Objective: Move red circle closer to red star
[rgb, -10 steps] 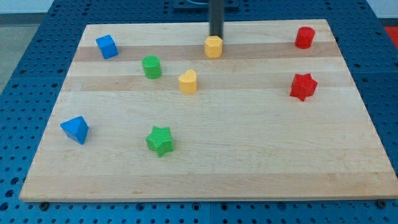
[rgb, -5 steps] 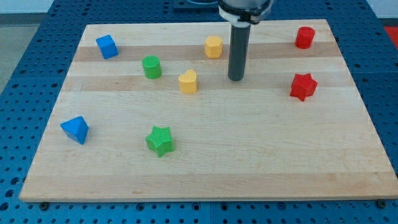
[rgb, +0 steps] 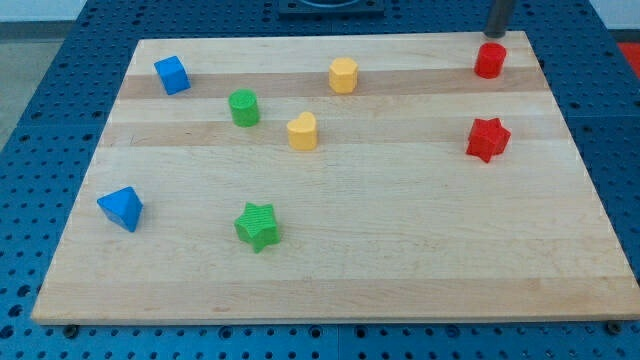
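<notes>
Red blocks number two: red circle (rgb: 489,60), red star (rgb: 488,138).
Two blue, two green, two yellow blocks lie left of the circle; my tip (rgb: 496,33), holding nothing, sits just above it.

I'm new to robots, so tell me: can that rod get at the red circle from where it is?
Probably yes: my tip sits just above the red circle, at the view's top, with nothing between them.

my tip (rgb: 496,33) just above circle (rgb: 489,60), star (rgb: 488,138) below

Bright even overhead light, soft short shadows under blocks, sharp focus, no glare
</notes>
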